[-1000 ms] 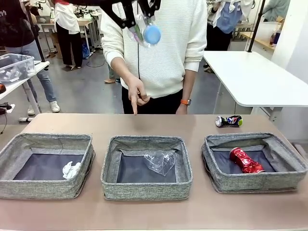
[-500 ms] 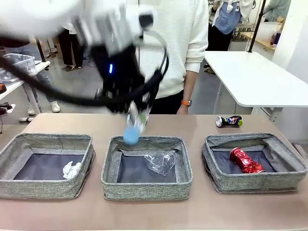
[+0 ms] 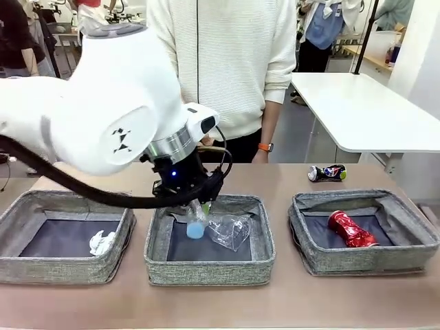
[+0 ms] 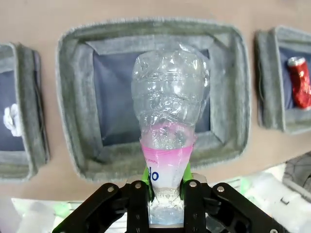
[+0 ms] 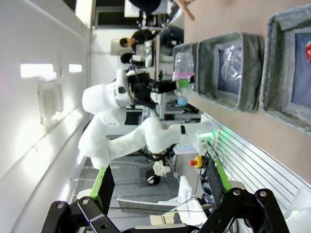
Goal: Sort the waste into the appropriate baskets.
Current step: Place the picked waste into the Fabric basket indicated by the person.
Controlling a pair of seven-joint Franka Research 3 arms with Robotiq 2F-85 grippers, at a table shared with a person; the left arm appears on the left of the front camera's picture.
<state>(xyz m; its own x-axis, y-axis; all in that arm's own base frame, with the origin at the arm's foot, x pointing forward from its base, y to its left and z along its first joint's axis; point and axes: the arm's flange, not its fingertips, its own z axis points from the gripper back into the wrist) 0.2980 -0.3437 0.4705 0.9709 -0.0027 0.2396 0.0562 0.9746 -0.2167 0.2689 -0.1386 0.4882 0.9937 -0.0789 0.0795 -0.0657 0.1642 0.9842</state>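
My left gripper (image 3: 190, 206) is shut on the clear blue-capped plastic bottle (image 3: 196, 227) and holds it low over the middle basket (image 3: 210, 269). In the left wrist view the fingers (image 4: 141, 187) pinch the bottle (image 4: 170, 97) just below its pink label, above that basket (image 4: 73, 102). A clear crushed cup (image 3: 230, 230) lies in the middle basket. The left basket (image 3: 41, 271) holds a white paper ball (image 3: 102, 242). The right basket (image 3: 364, 261) holds a red can (image 3: 352, 229). A dark-blue can (image 3: 326, 172) lies on the table behind it. My right gripper (image 5: 160, 182) stands open, far off.
A person in a white striped sweater (image 3: 234, 62) stands at the far table edge, one hand with an orange wristband (image 3: 265, 146) resting there. A white table (image 3: 364, 113) stands at the back right. My bulky left arm (image 3: 103, 117) hangs over the left half of the table.
My left arm has swung down from high up, carrying the bottle to just above the middle basket. The person's pointing hand is now mostly hidden behind my left arm in the front view.
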